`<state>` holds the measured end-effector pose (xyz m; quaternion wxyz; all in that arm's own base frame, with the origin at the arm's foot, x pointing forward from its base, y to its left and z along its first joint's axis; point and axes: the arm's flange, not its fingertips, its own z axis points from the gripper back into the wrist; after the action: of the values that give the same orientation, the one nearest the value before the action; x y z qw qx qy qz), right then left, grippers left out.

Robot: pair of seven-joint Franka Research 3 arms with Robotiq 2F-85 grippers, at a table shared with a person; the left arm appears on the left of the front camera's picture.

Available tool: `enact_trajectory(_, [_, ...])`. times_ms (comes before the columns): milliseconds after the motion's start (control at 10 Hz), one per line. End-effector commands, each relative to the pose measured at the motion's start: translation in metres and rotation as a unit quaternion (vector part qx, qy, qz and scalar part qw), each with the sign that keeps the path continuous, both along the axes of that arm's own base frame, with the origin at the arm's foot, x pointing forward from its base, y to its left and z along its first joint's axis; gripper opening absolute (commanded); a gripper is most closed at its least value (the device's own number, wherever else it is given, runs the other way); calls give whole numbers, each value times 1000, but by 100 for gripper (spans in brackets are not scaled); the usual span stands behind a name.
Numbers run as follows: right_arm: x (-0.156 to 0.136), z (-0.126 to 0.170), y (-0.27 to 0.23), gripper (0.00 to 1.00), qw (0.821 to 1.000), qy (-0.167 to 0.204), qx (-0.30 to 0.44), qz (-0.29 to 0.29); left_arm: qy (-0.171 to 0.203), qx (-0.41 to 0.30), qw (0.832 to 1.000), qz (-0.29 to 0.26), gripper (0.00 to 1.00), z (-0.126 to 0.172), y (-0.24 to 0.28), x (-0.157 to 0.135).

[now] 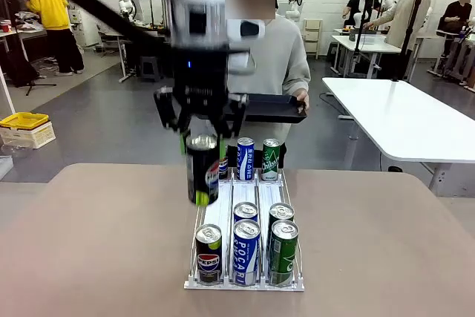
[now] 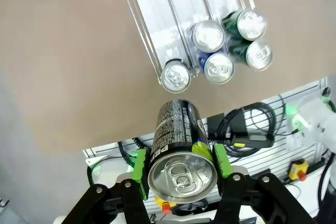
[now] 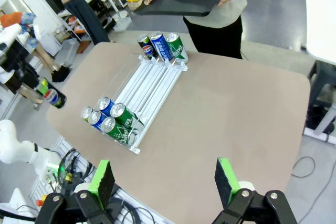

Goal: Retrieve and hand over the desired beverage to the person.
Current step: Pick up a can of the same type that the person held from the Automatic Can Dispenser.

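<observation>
My left gripper (image 1: 202,146) is shut on a black Pepsi can (image 1: 202,174) and holds it upright in the air above the left lane of the can rack (image 1: 220,217). In the left wrist view the green pads (image 2: 139,167) clamp both sides of the can (image 2: 178,135), silver top toward the camera. The person (image 1: 282,57), in a light grey sweatshirt, stands at the far side holding out a black tray (image 1: 276,108) with both hands. My right gripper (image 3: 164,182) is open and bare, high over the table's near corner.
The white rack (image 3: 157,80) holds Pepsi, blue Pocari and green cans at both ends (image 1: 246,252) (image 1: 271,159). A white table (image 1: 404,113) stands at the right. Other people work at tables far behind. Brown tabletop (image 1: 96,243) lies bare around the rack.
</observation>
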<state>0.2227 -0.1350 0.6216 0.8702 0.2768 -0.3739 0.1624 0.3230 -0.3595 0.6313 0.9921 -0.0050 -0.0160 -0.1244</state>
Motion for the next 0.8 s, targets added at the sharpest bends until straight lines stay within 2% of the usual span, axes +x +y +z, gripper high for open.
enact_trajectory(0, [3, 0, 1, 100, 1000, -6, 7, 8, -24, 2, 1000, 14, 0, 30, -1, 23])
enact_trajectory(100, [3, 0, 1, 100, 1000, -6, 7, 8, -27, -5, 999, 39, 0, 42, 1, 36])
enact_trajectory(400, [3, 0, 1, 100, 1000, -6, 7, 8, -7, -17, 996, 89, 0, 56, 8, 75])
enact_trajectory(500, [3, 0, 1, 100, 1000, -6, 7, 8, -11, -22, 995, 99, 0, 57, 10, 79])
enact_trajectory(600, [3, 0, 1, 100, 1000, -6, 7, 8, -11, -24, 998, 64, 0, 44, 15, 68])
enact_trajectory(700, [3, 0, 1, 100, 1000, -6, 7, 8, -11, -24, 998, 64, 0, 44, 15, 68])
